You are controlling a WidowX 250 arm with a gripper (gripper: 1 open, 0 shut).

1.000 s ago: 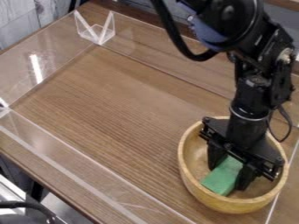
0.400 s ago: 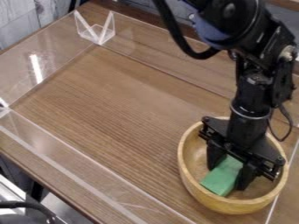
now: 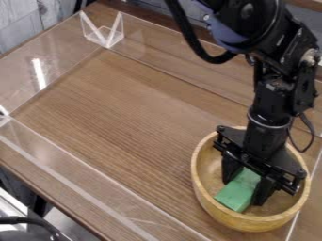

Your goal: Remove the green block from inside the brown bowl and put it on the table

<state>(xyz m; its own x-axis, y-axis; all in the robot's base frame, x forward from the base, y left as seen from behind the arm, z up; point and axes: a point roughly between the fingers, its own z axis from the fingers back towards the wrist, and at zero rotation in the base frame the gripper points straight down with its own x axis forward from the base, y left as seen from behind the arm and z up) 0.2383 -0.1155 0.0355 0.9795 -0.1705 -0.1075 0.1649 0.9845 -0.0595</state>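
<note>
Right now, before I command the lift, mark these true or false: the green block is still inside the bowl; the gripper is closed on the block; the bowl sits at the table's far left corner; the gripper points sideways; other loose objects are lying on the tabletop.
1. The green block is inside the brown bowl. True.
2. The gripper is closed on the block. True: its fingers flank the block and it is shut.
3. The bowl sits at the far left corner. False: it is at the near right of the table.
4. The gripper points sideways. False: it points straight down.
5. Loose objects lie on the tabletop. False: only the bowl rests on it.
</note>
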